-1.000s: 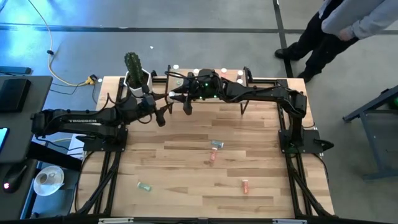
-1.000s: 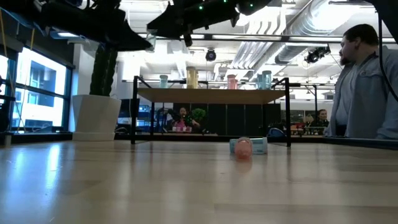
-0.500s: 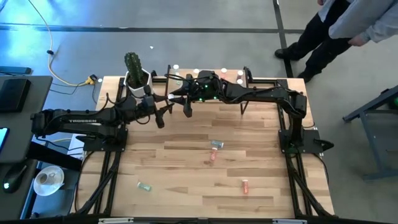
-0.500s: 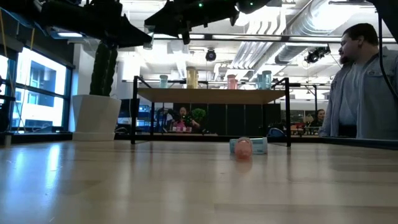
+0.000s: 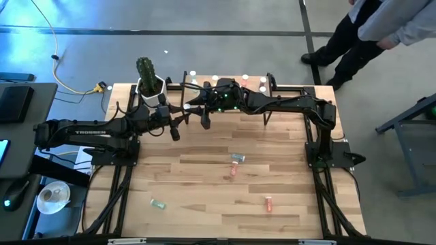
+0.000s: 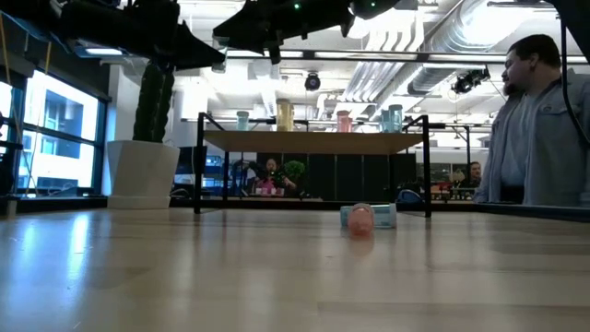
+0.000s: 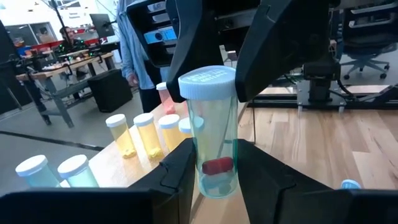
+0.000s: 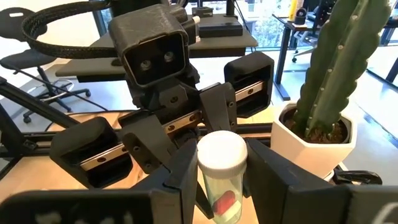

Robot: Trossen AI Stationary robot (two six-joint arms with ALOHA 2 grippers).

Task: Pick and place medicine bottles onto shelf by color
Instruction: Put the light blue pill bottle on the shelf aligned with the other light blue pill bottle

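A clear teal bottle [image 7: 214, 134] with a ribbed white cap and a red capsule inside is held upright in the air near the shelf [image 5: 235, 87]. It is clamped by the left gripper [image 7: 214, 171] and the right gripper [image 8: 219, 177], both arms extended toward each other

**Plastic, wood and matt black**

I see a clear glossy teal bottle [image 7: 214, 143] with a ribbed white plastic cap, pinched by matt black plastic fingers [image 7: 180, 171]. My desk [image 5: 204, 190] is pale varnished wood; the cactus pot [image 8: 317, 140] looks smooth white.
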